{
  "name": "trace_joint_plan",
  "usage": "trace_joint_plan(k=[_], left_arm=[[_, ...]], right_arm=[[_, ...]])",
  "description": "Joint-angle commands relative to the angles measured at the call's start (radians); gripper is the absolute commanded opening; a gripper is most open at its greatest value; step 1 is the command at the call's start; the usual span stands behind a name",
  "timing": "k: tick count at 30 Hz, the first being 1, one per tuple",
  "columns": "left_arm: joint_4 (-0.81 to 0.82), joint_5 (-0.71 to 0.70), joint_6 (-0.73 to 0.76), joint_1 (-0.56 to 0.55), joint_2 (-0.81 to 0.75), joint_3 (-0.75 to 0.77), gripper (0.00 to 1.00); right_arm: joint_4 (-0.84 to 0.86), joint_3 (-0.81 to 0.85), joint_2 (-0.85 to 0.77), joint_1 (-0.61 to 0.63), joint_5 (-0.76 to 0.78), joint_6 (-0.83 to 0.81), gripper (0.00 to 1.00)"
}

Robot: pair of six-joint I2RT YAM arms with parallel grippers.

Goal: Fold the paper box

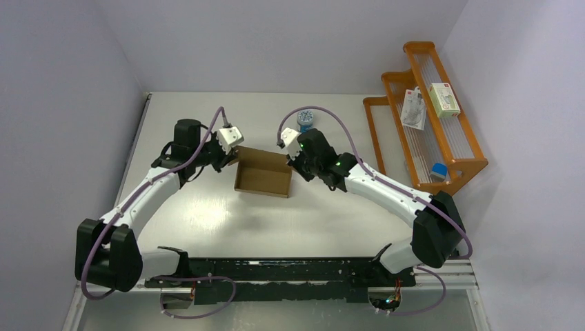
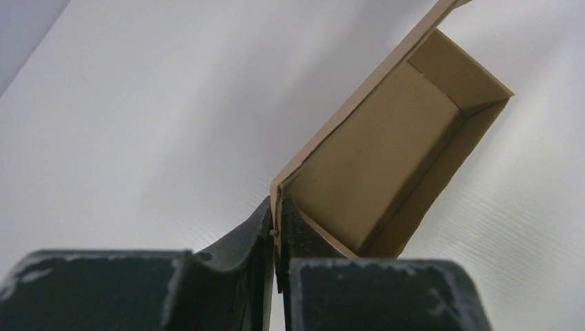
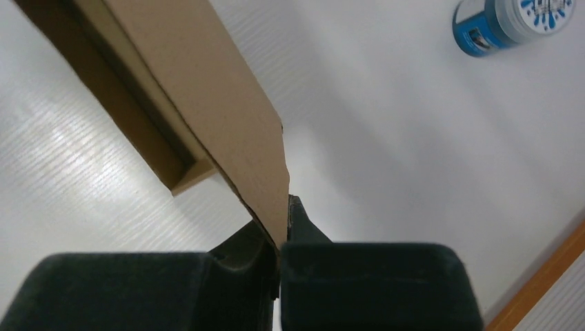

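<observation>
paper box (image 1: 263, 181) between both — left hand (image 2: 274, 231), right hand (image 3: 281, 231) pinching opposite corners

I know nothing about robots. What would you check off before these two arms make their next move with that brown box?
1. Left jaws shut on a wall of the paper box: ok.
2. Right jaws shut on its opposite end: ok.
3. Box walls standing, inside empty: ok.
4. Box top closed: not ok, it is open.
5. Blue tin apart from the box: ok.
6. Box resting on the table: cannot tell.
</observation>
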Motion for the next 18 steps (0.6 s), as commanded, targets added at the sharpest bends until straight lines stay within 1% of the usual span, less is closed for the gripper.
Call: trace_joint_plan(k=[1, 6, 9, 11, 13, 14, 18], left_arm=[[0.03, -0.086, -0.204, -0.073, -0.037, -0.03, 0.11], [0.012, -0.249, -0.392, -0.14, -0.016, -0.04, 0.07], [0.022, -0.327, -0.483, -0.175, -0.014, -0.037, 0.07], [0.028, -0.38, -0.553, -0.195, -0.017, -0.027, 0.07], [0.029, -0.432, -0.654, -0.206, -0.015, -0.015, 0.08], [0.027, -0.446, -0.7, -0.209, -0.009, -0.008, 0.08], [0.038, -0.42, -0.837, -0.226, 0.031, -0.001, 0.11]], right_arm=[[0.018, 0.044, 0.022, 0.017, 0.062, 0.106, 0.0], [0.01, 0.089, 0.058, 0.047, 0.122, 0.221, 0.0], [-0.004, 0.115, 0.078, 0.067, 0.153, 0.272, 0.0], [-0.014, 0.126, 0.093, 0.077, 0.186, 0.339, 0.0], [-0.022, 0.131, 0.105, 0.08, 0.222, 0.4, 0.0], [-0.023, 0.132, 0.109, 0.08, 0.236, 0.432, 0.0], [-0.028, 0.142, 0.119, 0.084, 0.293, 0.564, 0.0]])
